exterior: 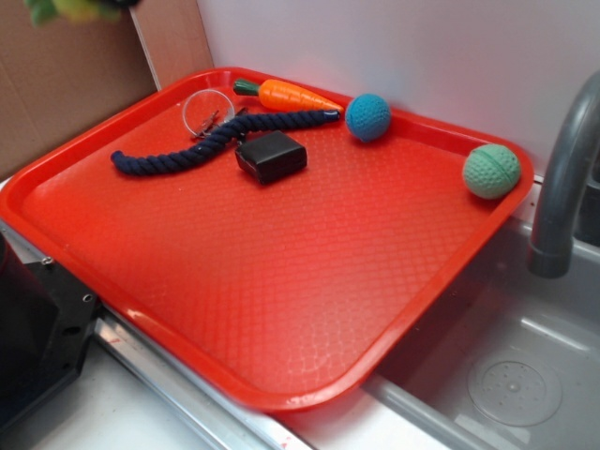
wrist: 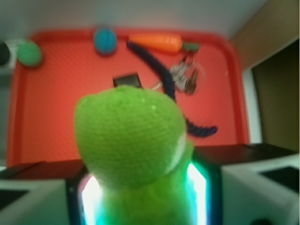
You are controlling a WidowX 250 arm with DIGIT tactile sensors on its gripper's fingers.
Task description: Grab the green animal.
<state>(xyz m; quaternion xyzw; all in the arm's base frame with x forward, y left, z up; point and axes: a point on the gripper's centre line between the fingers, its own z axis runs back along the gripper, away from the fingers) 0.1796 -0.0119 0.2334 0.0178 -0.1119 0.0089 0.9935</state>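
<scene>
One fuzzy knitted green animal (wrist: 136,140) pinched in gripper (wrist: 140,197), high above textured red tray (wrist: 56,122).

The red tray (exterior: 281,309) is bare across its whole near and middle part, so a claw could come down there freely. All the clutter sits along the far edge: a dark rope (exterior: 202,145) running from far left toward the middle, a clear ring with keys (exterior: 208,111) touching it, an orange carrot (exterior: 295,96) just behind, a black box (exterior: 272,156) just near of the rope, and a blue ball (exterior: 367,117) at the rope's right end. A green ball (exterior: 491,171) sits alone in the far right corner, well apart. The grey tap (exterior: 567,178) rises just right of the tray, blocking approach from that side.
</scene>
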